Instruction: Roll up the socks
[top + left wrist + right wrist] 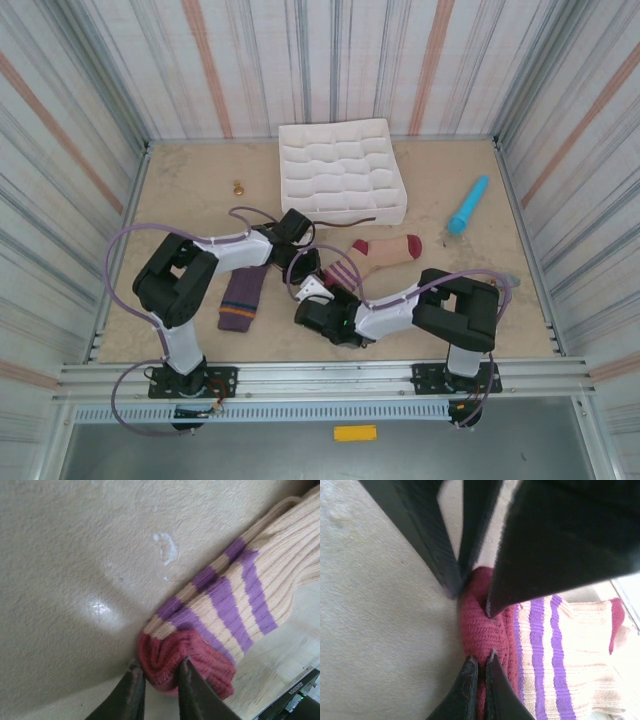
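We're starting the roll: right fingers (466, 692) pinch the dark red cuff (480, 630) of the beige, purple-striped ribbed sock (560, 655); left fingers (131, 697) straddle it, and we cannot tell if they grip. Next: curl the cuff inward.

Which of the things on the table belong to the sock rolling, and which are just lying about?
Belongs to the job:
- beige sock with a dark red cuff, mid-table
- purple sock, lying flat beside the left arm

Just lying about:
- white compartment tray at the back
- turquoise stick at the right
- small brass-coloured item at the back left
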Motion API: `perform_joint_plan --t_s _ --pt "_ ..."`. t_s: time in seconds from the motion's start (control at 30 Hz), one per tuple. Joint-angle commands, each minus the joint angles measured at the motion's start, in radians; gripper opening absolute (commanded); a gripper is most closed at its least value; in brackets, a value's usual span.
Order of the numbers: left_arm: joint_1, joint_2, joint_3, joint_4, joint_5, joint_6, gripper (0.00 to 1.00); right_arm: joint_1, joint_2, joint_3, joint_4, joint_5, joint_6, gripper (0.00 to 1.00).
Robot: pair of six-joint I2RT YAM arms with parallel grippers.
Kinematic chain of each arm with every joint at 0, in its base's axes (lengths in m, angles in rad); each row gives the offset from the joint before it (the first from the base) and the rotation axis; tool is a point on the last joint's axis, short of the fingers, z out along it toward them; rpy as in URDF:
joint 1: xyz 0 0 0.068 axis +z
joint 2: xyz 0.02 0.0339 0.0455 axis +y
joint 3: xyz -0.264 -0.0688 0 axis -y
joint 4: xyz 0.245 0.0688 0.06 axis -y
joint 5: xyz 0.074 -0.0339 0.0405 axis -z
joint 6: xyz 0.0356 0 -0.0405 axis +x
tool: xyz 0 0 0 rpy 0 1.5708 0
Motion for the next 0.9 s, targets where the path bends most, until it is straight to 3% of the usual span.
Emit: perform_joint_plan --t_s 0.0,0.17,0.27,0.43,0.87 --pt "0.021 -0.046 -0.029 -0.034 -0.006 0.024 0.4 -0.031 -0.057 -0.061 -0.02 -0.121 0.05 0.0" --pt "0.039 -0.109 -0.05 -0.036 -0.023 0.038 0.71 -0.108 -0.176 -0.125 0.005 -0.311 0.09 0.0" --pt "0.054 -0.138 -0.056 -0.049 -0.039 0.048 0.77 -0.176 -0.231 -0.161 0.026 -0.448 0.107 0.0" --pt "0.077 -0.157 -0.077 -0.043 -0.038 0.044 0.78 -0.26 -0.283 -0.185 0.028 -0.607 0.126 0.0" --pt "0.076 -0.19 -0.139 0.083 -0.023 0.009 0.7 -0.604 -0.353 -0.23 0.114 -1.277 0.319 0.0"
